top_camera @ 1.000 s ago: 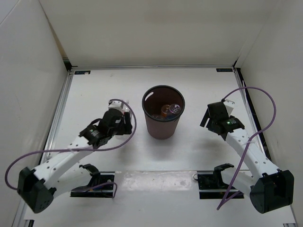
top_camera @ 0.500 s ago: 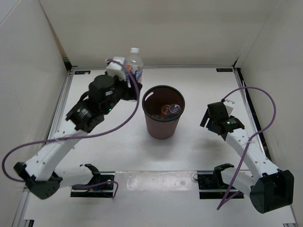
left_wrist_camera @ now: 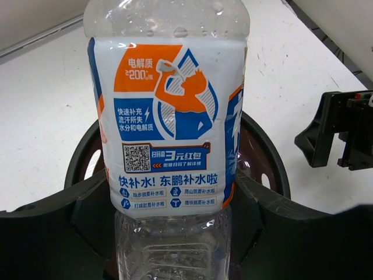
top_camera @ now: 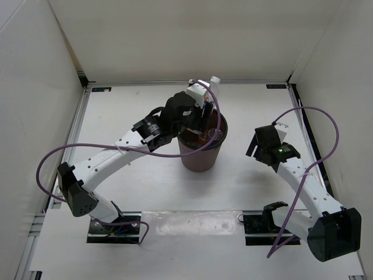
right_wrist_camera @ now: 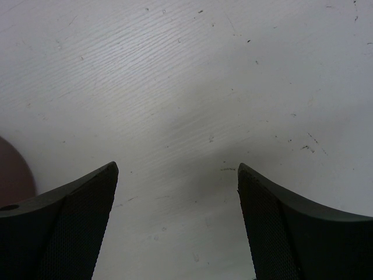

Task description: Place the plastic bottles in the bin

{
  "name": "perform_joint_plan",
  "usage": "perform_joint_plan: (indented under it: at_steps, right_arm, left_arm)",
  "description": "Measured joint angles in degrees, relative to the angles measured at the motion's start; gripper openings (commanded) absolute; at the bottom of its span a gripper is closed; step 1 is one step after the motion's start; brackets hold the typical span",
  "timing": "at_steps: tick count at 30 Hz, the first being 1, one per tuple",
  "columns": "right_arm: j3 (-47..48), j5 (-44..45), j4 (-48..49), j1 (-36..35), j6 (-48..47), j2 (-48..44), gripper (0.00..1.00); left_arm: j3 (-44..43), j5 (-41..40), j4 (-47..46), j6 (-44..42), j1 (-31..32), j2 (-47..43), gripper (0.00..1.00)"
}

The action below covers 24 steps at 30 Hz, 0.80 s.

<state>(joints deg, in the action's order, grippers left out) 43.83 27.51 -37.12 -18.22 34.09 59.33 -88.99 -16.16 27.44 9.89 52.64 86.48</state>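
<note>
Down at the near edge both arms reach out from their bases over the white table [top_camera: 128,105]. On the right, the right gripper [right_wrist_camera: 175,221] hangs low over bare tabletop, its fingers [right_wrist_camera: 70,221] spread wide with nothing between them, and a sliver of maroon creeps into the left edge of its wrist view. Just to its left, near the middle of the table, stands the bin [top_camera: 201,158], upright and apart from that gripper. Now the action: the left arm arches across from the left with its purple cable [top_camera: 49,160] looping behind it, and the left gripper [top_camera: 201,109] sits right over the bin's mouth. It is clamped on the bottle [left_wrist_camera: 169,134], a clear one with a blue, white and orange label, both fingers pressed against the lower body below the label. From the left wrist, the bin's black rim curves out behind the bottle on either side. From above, the white cap pokes out past the bin's far rim, pointing toward the back wall [top_camera: 175,35]. What lies inside the bin is only partly hidden by the arm.
</note>
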Motion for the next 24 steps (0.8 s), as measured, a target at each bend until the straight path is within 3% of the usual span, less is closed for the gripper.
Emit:
perform_joint_plan:
  at_steps: [11,13,24]
  right_arm:
    - [0.00,-0.02,0.00,-0.22,-0.02,0.15,0.85]
    - [0.00,-0.02,0.00,-0.24,0.00,0.20,0.85]
    - [0.00,-0.02,0.00,-0.31,-0.02,0.31,0.85]
  left_arm:
    - [7.23,-1.51,-3.39,0.90,0.09,-0.81,0.85]
    - [8.26,-1.84,-3.54,1.18,0.09,-0.87,1.00]
    - [7.93,-9.01,1.18,0.11,0.09,-6.01,1.00]
